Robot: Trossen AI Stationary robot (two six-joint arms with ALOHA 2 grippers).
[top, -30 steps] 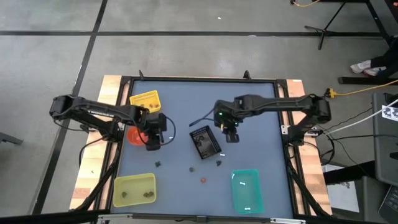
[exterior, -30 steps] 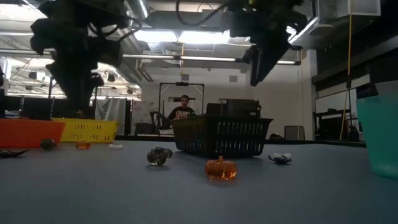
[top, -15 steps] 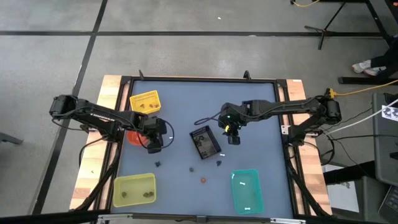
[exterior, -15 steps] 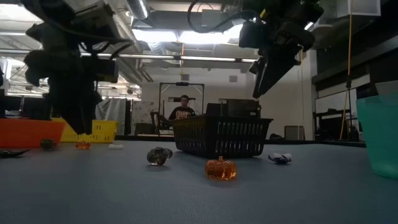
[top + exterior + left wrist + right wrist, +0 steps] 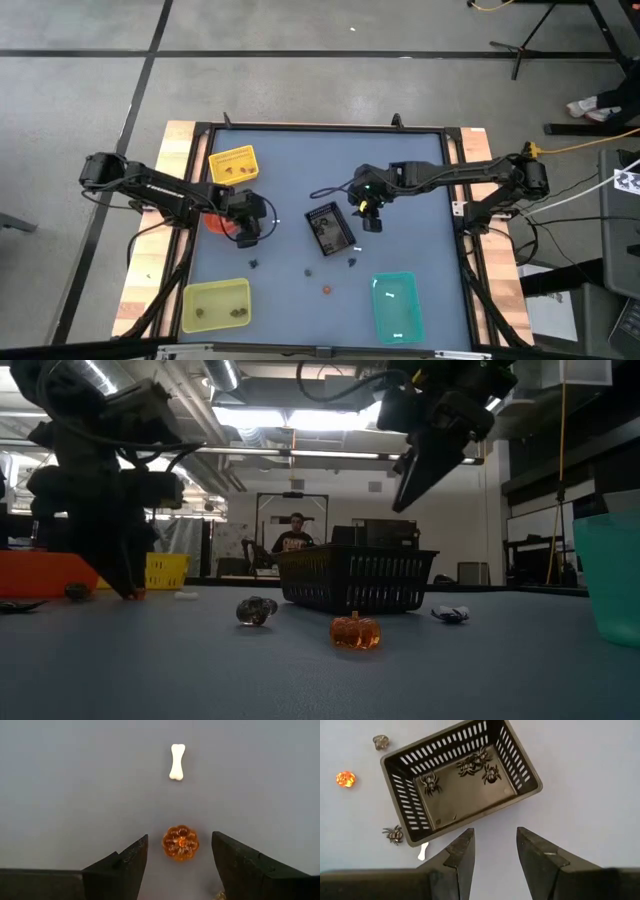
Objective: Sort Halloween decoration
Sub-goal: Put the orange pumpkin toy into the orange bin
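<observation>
No readable text, label, brand or number — none on any surface.

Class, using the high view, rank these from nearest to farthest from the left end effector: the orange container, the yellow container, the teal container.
1. Orange container: right beside the left end effector, partly hidden under that arm.
2. Yellow container: farther up the table, on the left arm's side.
3. Teal container: farthest, across the table near the front edge on the right arm's side.

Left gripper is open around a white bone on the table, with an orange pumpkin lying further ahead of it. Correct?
Not quite, they are swapped. In the left wrist view the open left gripper brackets the orange pumpkin, and the white bone lies further ahead on the table.
</observation>
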